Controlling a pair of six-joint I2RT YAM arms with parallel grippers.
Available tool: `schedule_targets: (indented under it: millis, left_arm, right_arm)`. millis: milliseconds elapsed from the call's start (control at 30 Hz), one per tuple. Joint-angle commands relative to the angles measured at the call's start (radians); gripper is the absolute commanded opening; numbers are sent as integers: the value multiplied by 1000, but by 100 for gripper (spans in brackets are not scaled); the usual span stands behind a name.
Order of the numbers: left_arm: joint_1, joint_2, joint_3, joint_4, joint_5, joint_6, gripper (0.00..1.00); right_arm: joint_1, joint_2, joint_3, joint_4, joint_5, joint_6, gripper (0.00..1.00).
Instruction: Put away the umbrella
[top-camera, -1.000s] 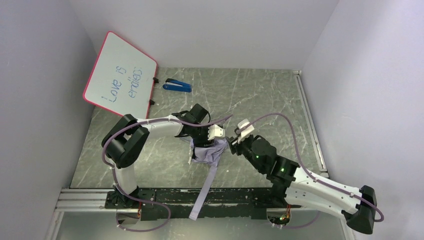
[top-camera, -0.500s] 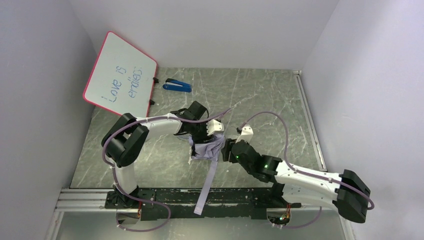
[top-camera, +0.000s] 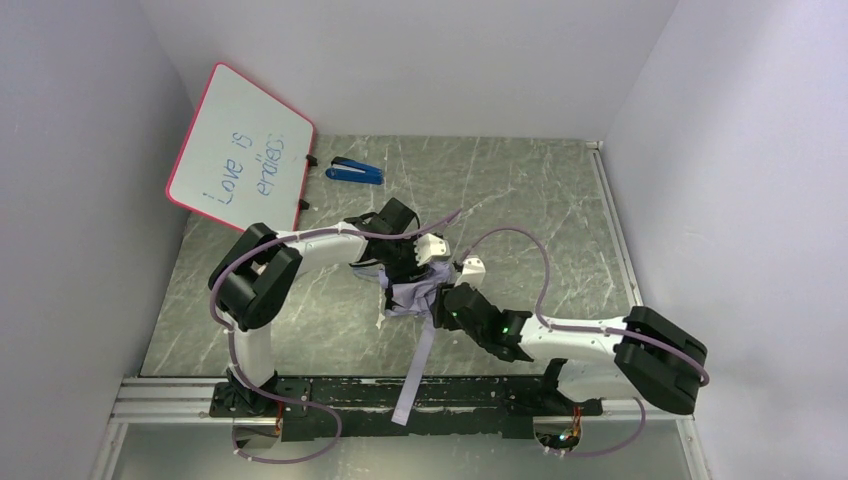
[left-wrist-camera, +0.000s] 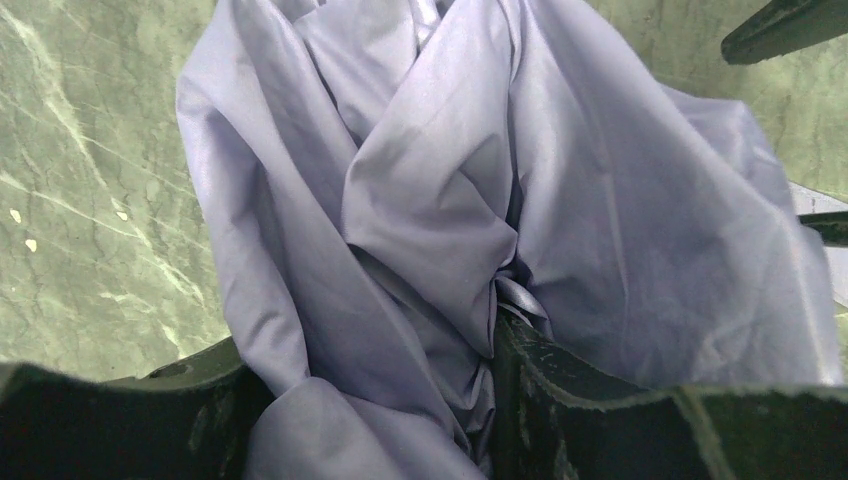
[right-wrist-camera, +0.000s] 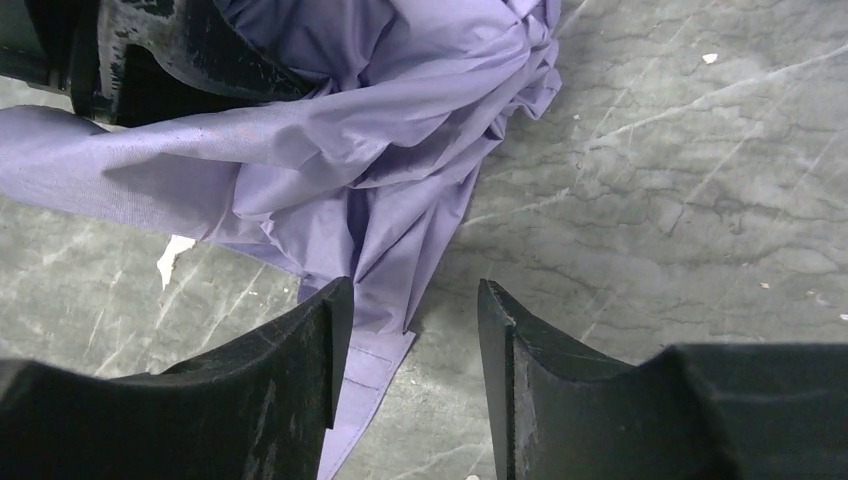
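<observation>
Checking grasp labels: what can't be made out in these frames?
- Handle and ribs of the umbrella: no view shows them; its own fabric covers them.
- Left wrist: what the left gripper pinches under the folds.
- Right wrist: the fabric strip is cut off by the bottom edge, beside the right gripper.
- Top: second word on the whiteboard, too small.

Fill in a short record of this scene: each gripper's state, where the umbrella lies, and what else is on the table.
left gripper: closed on the bunched lilac fabric of the umbrella
right gripper: open, low over the table, at the fabric's edge, clamping nothing
umbrella position: crumpled at mid-table, with a lilac strip trailing toward the near edge
other things: whiteboard propped at far left; blue stapler next to it
</observation>
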Motion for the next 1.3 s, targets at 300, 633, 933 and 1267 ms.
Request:
schedule_targets:
  millis: [300,633,933,1267]
  left_arm:
    - [25,79,-20,-37,-164,19,9]
    - [25,82,-17,-41,-168,20,9]
    - [25,80,-18,-43,-177,22,10]
    - [28,90,-6,-42,-180,0,10]
  right_arm:
    - [17,104,24,77,-38,-4,52]
    - [41,173,67,-10,-18,-7,47]
    - [43,244,120,-129,16,29,43]
    - [51,208,70,-89,-13,17,24]
